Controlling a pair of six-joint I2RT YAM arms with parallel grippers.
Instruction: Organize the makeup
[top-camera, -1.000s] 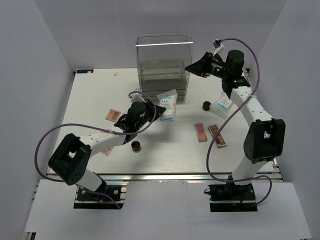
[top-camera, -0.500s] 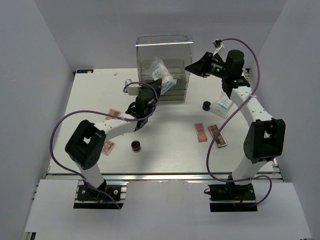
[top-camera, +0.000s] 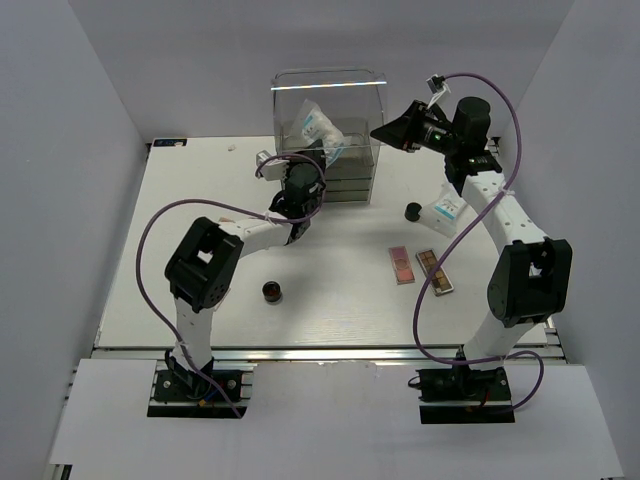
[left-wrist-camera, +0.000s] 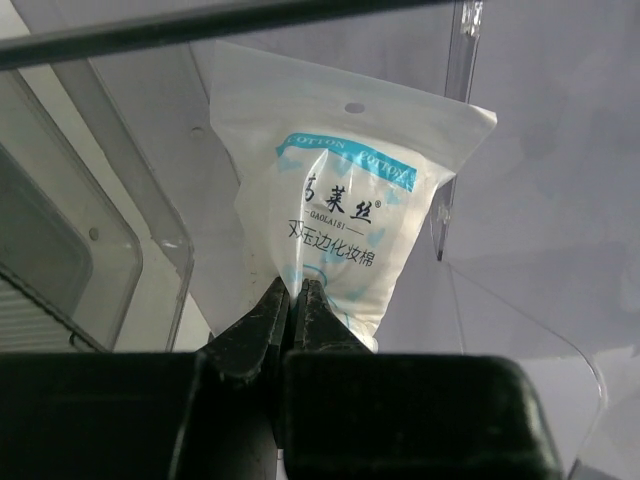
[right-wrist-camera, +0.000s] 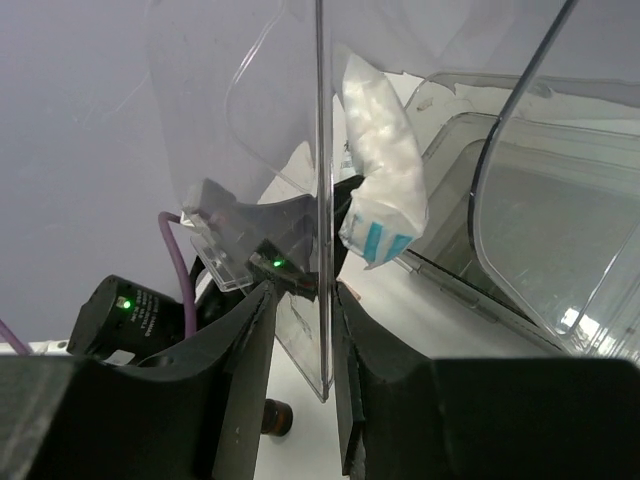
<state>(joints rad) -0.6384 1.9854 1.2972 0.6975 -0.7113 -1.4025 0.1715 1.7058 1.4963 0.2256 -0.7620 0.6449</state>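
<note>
Near the front, a small round dark jar (top-camera: 271, 291) and a flat pink palette (top-camera: 401, 265) lie on the white table (top-camera: 330, 300). Further back, the left gripper (left-wrist-camera: 297, 298) pinches a white-blue crinkly packet (left-wrist-camera: 340, 200), its blue band reading "COTTON", up in the tall clear acrylic drawer box (top-camera: 329, 150). The right gripper (right-wrist-camera: 325, 300) is clamped on the box's clear edge.

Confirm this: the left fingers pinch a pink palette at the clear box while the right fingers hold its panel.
Not a palette: the left fingers pinch the packet, as the left wrist view shows. It is at the clear box, whose panel the right fingers hold.
</note>
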